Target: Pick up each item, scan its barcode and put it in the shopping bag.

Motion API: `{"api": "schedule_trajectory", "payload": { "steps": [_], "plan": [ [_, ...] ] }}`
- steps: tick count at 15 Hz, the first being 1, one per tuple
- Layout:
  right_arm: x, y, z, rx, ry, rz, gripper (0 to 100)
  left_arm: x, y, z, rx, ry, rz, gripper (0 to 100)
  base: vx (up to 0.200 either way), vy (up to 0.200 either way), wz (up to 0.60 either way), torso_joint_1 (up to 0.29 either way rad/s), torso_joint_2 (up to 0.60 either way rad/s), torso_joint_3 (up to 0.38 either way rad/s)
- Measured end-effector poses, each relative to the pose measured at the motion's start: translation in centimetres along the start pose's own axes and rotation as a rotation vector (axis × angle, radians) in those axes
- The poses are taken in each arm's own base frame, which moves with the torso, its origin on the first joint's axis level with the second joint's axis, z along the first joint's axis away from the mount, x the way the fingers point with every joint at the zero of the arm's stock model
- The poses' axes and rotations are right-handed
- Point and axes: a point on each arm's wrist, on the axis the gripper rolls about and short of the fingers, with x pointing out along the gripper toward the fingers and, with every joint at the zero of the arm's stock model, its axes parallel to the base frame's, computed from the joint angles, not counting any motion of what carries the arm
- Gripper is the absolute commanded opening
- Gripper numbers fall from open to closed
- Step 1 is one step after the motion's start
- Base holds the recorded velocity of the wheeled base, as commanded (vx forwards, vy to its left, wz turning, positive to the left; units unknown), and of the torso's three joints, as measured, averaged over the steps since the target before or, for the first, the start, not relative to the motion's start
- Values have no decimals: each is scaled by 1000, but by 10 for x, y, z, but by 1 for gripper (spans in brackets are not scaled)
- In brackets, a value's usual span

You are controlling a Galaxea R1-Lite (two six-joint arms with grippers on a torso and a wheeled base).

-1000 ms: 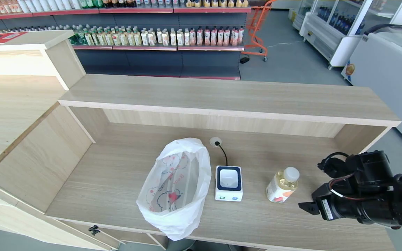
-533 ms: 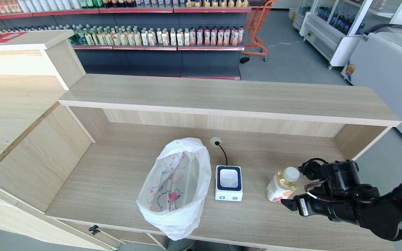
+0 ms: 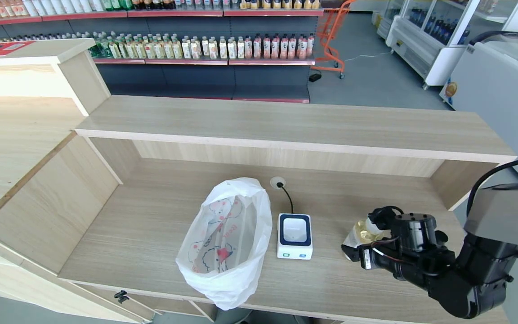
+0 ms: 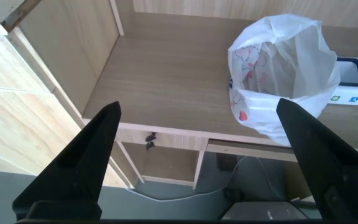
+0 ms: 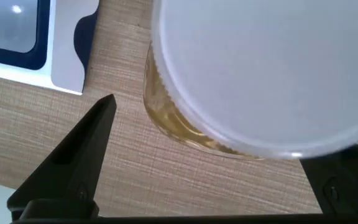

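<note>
Your right gripper (image 5: pixel 207 179) sat spread open, a finger either side of the bottle (image 3: pixel 358 230) standing on the counter (image 3: pixel 151 234) beside the scanner (image 3: pixel 294 235), so you wanted to centre it, drop seemingly below the cap, then squeeze the body squarely.

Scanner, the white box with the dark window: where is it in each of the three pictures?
Head view: scanner on the counter, between shopping bag and bottle.
Left wrist view: scanner peeking out beside the bag.
Right wrist view: scanner corner next to the bottle's cap.
Shared landmark: the wood-grain counter under it.
</note>
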Motion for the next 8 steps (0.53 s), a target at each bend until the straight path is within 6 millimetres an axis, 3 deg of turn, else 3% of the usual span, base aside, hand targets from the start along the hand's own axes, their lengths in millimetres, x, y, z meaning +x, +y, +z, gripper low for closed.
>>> {"api": "schedule_trajectory", "payload": {
  "steps": [8],
  "plan": [
    [36,3,-5,6,-121,9,100,0,0,0,0,0,0,100,0,0,0,0,0,0]
  ]
}}
